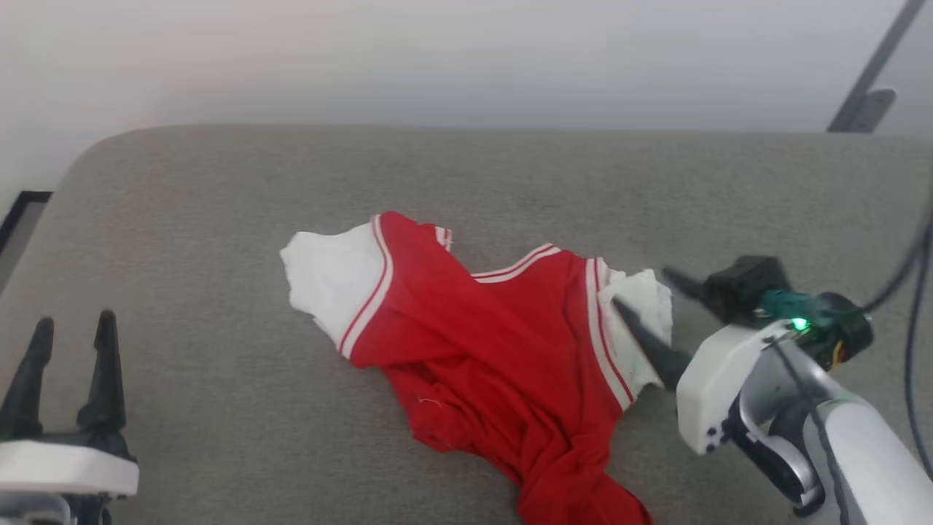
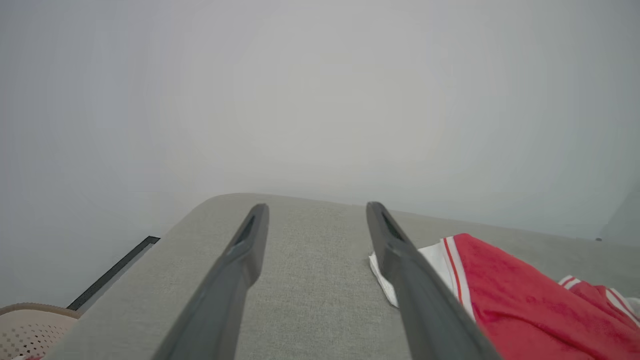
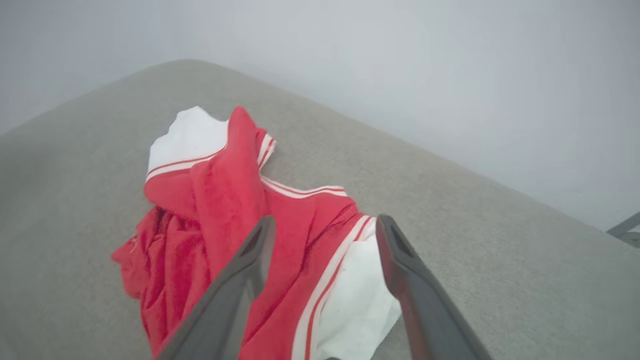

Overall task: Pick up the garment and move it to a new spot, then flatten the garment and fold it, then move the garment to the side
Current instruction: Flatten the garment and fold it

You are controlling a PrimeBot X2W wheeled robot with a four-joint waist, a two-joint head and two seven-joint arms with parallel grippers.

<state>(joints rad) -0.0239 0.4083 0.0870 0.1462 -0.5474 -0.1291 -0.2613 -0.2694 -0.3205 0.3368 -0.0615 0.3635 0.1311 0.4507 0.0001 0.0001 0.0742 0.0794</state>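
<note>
Right now the garment (image 1: 496,343) lies crumpled on the grey cushion (image 1: 219,189), a little right of the middle. Its red body is bunched and twisted toward the near edge, where it runs off the bottom of the head view. A white sleeve (image 1: 328,281) with red stripes spreads out at the left end, and the other sleeve (image 1: 638,350) sits at the right end.

The right gripper (image 1: 641,287) is at that right end with its two fingers spread wide and nothing between them. One finger crosses the other sleeve, the second points past its far edge over bare cushion. Whether either finger touches the cloth, I cannot tell. In the right wrist view the fingers straddle that sleeve.

The left gripper (image 1: 76,319) is at the near left, well apart from the garment, also spread wide and empty. A pale wall (image 1: 466,58) rises behind the cushion. A beige perforated basket (image 2: 25,330) shows beside the cushion's left edge.
</note>
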